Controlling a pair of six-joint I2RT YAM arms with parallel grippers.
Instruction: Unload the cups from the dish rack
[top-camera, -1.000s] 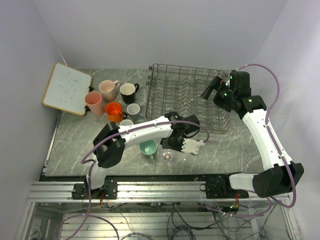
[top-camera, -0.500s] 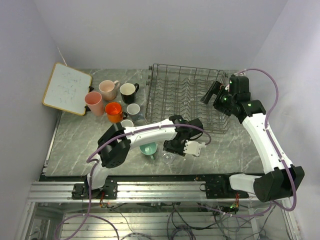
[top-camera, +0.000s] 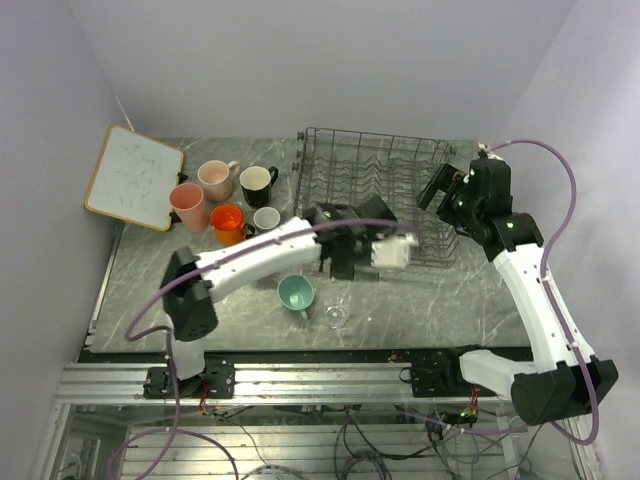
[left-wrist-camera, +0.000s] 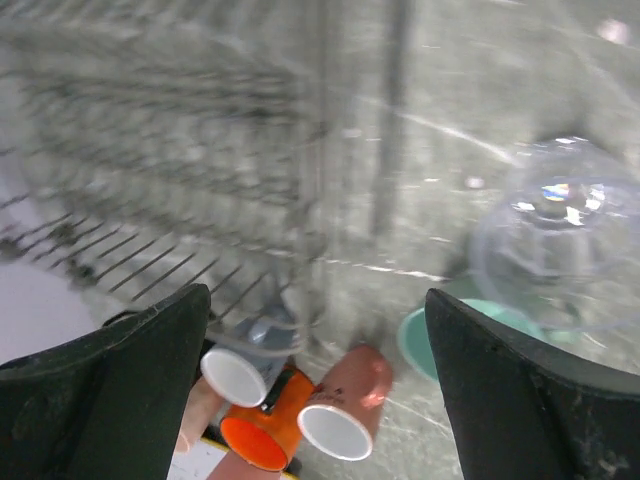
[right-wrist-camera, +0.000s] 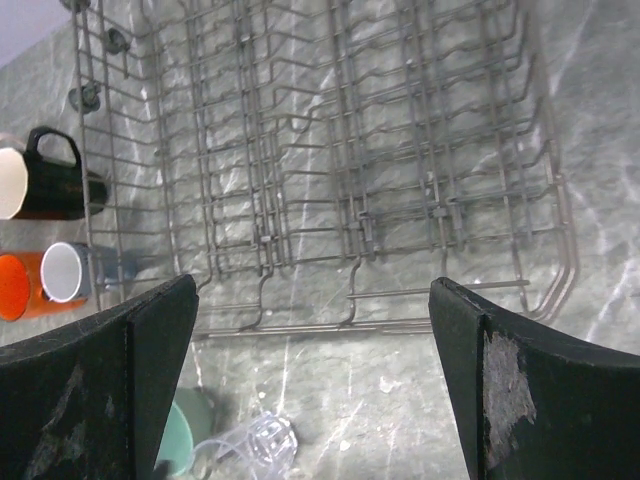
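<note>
The dark wire dish rack (top-camera: 370, 195) holds no cups; the right wrist view shows only bare tines (right-wrist-camera: 330, 150). On the table to its left stand a pink tumbler (top-camera: 187, 205), a pale pink mug (top-camera: 215, 178), a black mug (top-camera: 257, 183), an orange mug (top-camera: 227, 222) and a grey-blue cup (top-camera: 266, 218). A mint green cup (top-camera: 296, 293) and a clear glass (top-camera: 336, 316) sit nearer the front. A salmon cup (left-wrist-camera: 345, 405) shows in the left wrist view. My left gripper (top-camera: 388, 252) hangs open and empty by the rack's front edge, above the glass (left-wrist-camera: 555, 250). My right gripper (top-camera: 436, 186) is open over the rack's right side.
A white board in a wooden frame (top-camera: 133, 177) lies at the back left. Walls close in the table on the left, back and right. The left arm's white link (top-camera: 260, 262) crosses above the table between the cup group and the mint green cup.
The left gripper opened and let go of the clear glass, then rose and swung back toward the rack's front edge. The right gripper drew back slightly to the right.
</note>
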